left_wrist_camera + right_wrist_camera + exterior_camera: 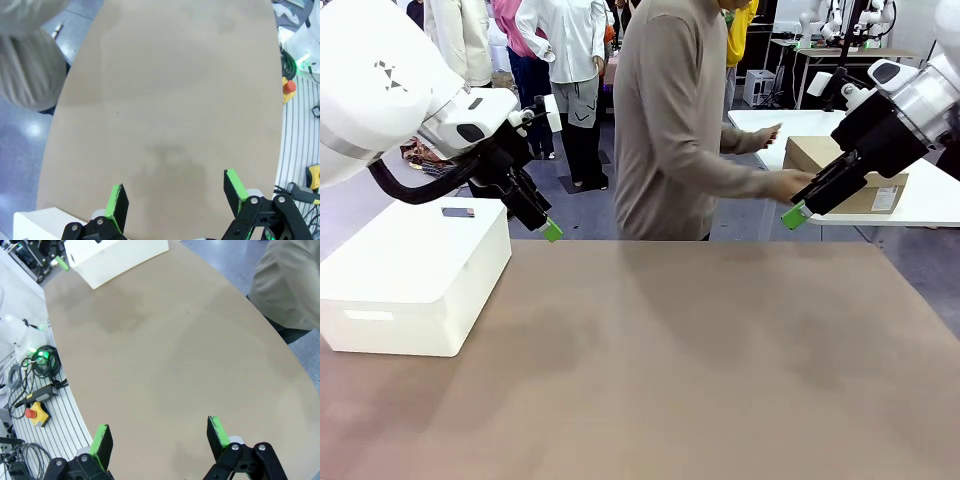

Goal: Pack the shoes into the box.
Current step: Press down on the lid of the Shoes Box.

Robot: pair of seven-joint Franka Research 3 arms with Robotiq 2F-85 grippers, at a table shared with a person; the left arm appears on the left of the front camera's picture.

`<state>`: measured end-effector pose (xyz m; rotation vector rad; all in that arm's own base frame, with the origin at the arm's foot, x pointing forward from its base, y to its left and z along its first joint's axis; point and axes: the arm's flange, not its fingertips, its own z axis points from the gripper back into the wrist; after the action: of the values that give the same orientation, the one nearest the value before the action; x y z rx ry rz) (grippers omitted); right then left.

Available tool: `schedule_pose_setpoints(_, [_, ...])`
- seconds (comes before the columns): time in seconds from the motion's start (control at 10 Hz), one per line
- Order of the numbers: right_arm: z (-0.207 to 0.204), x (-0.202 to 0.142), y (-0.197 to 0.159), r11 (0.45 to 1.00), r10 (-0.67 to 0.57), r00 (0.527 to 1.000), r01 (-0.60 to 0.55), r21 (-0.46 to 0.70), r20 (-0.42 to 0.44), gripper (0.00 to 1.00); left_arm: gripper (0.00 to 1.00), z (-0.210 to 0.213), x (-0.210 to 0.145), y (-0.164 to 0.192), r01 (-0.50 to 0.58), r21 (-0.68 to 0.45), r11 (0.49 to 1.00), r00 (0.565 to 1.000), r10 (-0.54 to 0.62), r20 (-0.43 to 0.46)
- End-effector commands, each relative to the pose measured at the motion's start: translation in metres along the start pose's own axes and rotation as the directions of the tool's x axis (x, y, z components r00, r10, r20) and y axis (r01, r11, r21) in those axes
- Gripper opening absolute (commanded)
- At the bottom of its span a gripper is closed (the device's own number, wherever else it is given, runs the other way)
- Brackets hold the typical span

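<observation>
You see a plain brown desk with a white plastic bin at its left. The tan cardboard box rests on a white table behind, under the person's hand. Left claw and right claw hover above the desk, both spread.

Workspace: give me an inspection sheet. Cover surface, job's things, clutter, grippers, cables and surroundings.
Surface: brown table, bare across the middle; faint darker patches.
Job's things: tan cardboard box on a white table behind the person, whose hand is at it; lid shut as far as can be told. Shoes: nothing seen.
Clutter: white bin at the table's left edge, a dark handle slot in its wall.
Grippers: left gripper open, holding nothing, above the table; right gripper open, holding nothing, above the table.
Cables: bundles and a red stop button on the slatted base beside the table.
Surroundings: person at the far side, turned towards the box.
</observation>
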<state>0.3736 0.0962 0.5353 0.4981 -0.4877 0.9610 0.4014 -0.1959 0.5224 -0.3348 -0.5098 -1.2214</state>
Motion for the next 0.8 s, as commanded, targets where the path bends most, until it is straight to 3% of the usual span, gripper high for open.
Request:
schedule_pose_setpoints(0.0, [-0.0006,0.0005,0.0008,1.0,-0.009,1.0,0.009,-0.017,-0.009,1.0,1.0,0.0012,-0.0018,-0.0016,0.007,0.0,1.0,1.0,-0.007,0.0])
schedule_pose_setpoints(0.7, [-0.0006,0.0005,0.0008,1.0,-0.009,1.0,0.009,-0.017,-0.009,1.0,1.0,0.0012,-0.0018,-0.0016,0.007,0.0,1.0,1.0,-0.007,0.0])
